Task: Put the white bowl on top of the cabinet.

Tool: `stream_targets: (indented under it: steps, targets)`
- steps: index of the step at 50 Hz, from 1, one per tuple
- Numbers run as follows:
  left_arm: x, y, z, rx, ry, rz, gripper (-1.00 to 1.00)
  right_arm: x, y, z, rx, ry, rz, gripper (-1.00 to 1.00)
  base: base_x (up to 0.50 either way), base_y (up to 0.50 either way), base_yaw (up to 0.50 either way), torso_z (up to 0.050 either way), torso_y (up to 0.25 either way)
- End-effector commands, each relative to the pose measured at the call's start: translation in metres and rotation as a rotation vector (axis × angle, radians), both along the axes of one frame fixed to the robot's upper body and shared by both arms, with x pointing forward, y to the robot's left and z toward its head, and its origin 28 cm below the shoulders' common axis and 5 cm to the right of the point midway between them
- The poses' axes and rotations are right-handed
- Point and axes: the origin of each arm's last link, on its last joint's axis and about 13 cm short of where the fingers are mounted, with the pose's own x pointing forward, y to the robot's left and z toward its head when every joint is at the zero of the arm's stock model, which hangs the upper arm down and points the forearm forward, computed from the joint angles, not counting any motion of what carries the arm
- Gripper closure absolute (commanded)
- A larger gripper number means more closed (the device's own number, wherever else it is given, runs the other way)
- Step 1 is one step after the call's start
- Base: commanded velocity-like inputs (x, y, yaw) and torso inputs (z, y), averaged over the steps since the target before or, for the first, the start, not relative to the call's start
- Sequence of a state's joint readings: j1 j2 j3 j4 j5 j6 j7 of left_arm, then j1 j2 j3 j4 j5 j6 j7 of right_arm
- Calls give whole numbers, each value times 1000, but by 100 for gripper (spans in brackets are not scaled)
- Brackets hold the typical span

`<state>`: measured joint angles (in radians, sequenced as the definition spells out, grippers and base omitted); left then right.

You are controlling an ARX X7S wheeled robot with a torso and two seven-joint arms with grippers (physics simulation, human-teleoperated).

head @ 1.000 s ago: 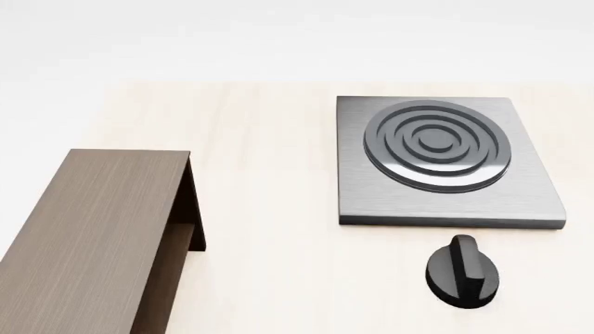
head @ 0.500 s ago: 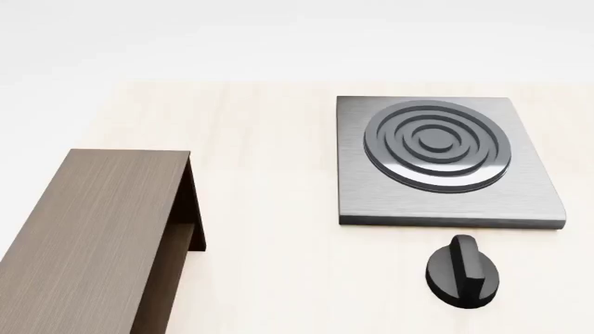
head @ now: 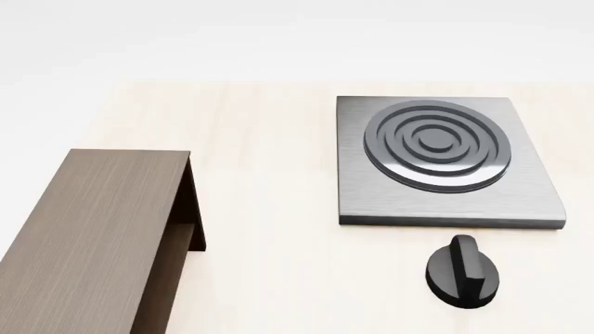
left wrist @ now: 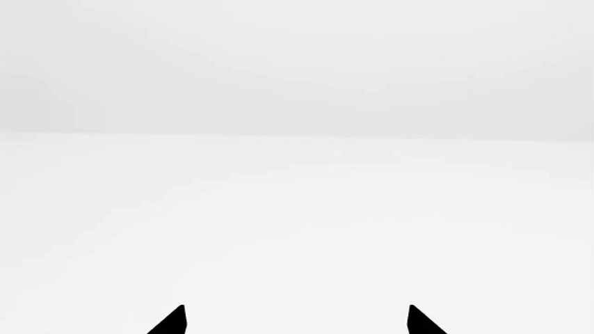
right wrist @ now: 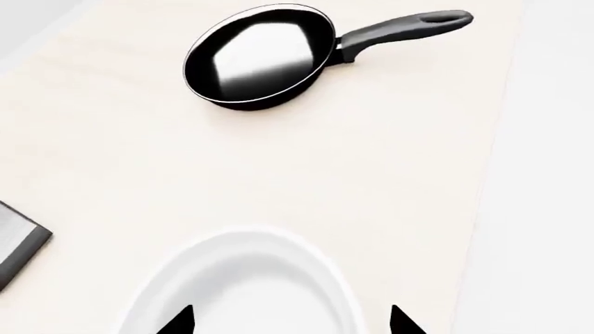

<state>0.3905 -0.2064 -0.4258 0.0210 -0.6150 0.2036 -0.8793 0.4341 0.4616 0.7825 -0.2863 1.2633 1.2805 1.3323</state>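
White bowl (right wrist: 243,285) sits between the right hand's (right wrist: 291,321) spread fingertips; left hand (left wrist: 295,321) spread; no writing anywhere.

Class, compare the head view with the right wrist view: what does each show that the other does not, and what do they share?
Only the head view shows the cabinet, the stove's ringed burner and the black knob. Only the right wrist view shows the white bowl, the black frying pan and the right gripper, its fingers straddling the bowl. Both show the pale wooden table.
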Motion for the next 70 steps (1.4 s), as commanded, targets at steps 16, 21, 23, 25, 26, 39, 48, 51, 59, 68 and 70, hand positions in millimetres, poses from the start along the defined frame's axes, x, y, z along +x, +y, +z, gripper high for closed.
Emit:
stream_targets:
  steps: [16,21,23,25,26,39,48,51,59,68,70]
  targets:
    - [-3,-1,-1,5,-9,-5,-100,-7,-14,-16,151,-62,-93,-100,0,0,0,0,0]
    - [-2,-1,-1,5,-9,-5,-100,-9,-16,-20,152,-52,-114,-100,0,0,0,0,0]
    - [-2,-1,-1,5,-8,-5,-100,-10,-17,-23,156,-48,-131,-100,0,0,0,0,0]
    - [-3,-1,-1,5,-8,-4,-100,-11,-18,-24,158,-47,-143,-100,0,0,0,0,0]
    - [-3,-1,-1,5,-8,-4,-100,-12,-20,-26,164,-43,-153,-100,0,0,0,0,0]
    - [-3,-1,-1,7,-8,-4,-100,-12,-19,-34,180,7,-150,-100,0,0,0,0,0]
    - [-3,-1,-1,10,-6,-4,-100,-7,-19,-43,205,51,-130,-100,0,0,0,0,0]
    - [-3,-1,-1,11,-4,-4,-100,-6,-18,-44,207,65,-123,-100,0,0,0,0,0]
    - [-3,-1,-1,12,-4,-4,-100,-4,-17,-49,228,78,-103,-100,0,0,0,0,0]
    - [-2,-1,-2,12,0,-6,-100,-3,-16,-61,254,95,-91,-100,0,0,0,0,0]
    - [-2,-1,-2,12,1,-5,-100,-3,-17,-64,261,98,-94,-100,0,0,0,0,0]
